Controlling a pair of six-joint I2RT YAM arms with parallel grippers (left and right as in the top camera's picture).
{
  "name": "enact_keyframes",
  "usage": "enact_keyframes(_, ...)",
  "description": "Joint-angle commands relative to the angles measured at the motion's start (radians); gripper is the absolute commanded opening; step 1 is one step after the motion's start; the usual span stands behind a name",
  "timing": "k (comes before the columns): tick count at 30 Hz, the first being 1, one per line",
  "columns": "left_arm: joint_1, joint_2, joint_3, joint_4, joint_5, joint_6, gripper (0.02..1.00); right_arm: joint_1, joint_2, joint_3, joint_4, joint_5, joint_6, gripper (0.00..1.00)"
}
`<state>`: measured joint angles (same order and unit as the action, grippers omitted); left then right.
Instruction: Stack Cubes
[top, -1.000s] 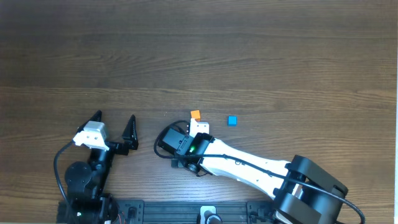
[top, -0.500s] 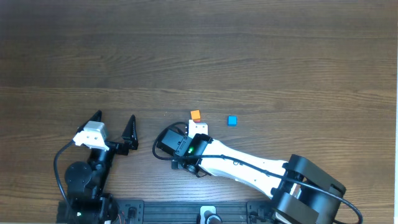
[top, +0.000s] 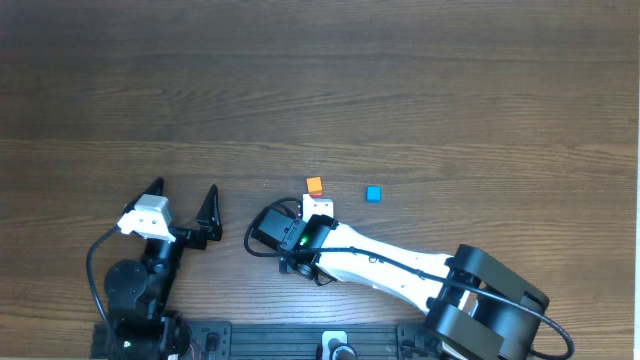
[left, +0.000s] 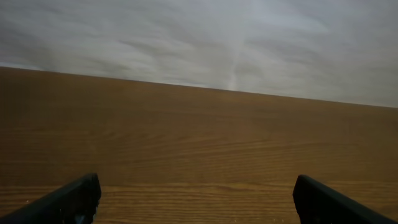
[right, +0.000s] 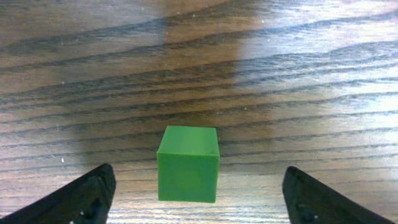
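Note:
A green cube (right: 188, 163) rests on the wooden table, low between the spread fingers of my right gripper (right: 198, 190), which is open and hangs just above it without touching. From above, the right arm's wrist (top: 298, 236) covers that cube. An orange cube (top: 314, 185) lies just beyond the wrist, and a blue cube (top: 373, 194) sits a little to its right. My left gripper (top: 184, 190) stands open at the table's left with nothing between its fingers (left: 78, 196).
The wooden table (top: 320, 90) stretches bare beyond the cubes. The right arm (top: 400, 270) runs diagonally from its base at the bottom right towards the centre. Cables loop by the left arm's base (top: 130, 290).
The right arm's wrist has edged slightly lower. The cubes and the left arm have not moved.

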<state>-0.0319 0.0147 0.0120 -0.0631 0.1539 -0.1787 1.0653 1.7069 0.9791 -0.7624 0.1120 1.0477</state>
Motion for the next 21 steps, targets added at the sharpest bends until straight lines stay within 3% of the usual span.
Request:
enact_keyframes(1,-0.003,-0.008,-0.006,0.000,0.002,0.015,1.000,0.009,0.027,0.016,0.004,0.008,0.014,0.783)
enact_keyframes(6,-0.003,-0.008,-0.006,0.000,0.002,0.015,1.000,0.010,0.031,0.016,0.015,-0.007,0.014,0.676)
enact_keyframes(21,-0.003,-0.008,-0.006,0.000,0.002,0.015,0.998,0.010,0.044,0.016,0.024,-0.007,0.014,0.505)
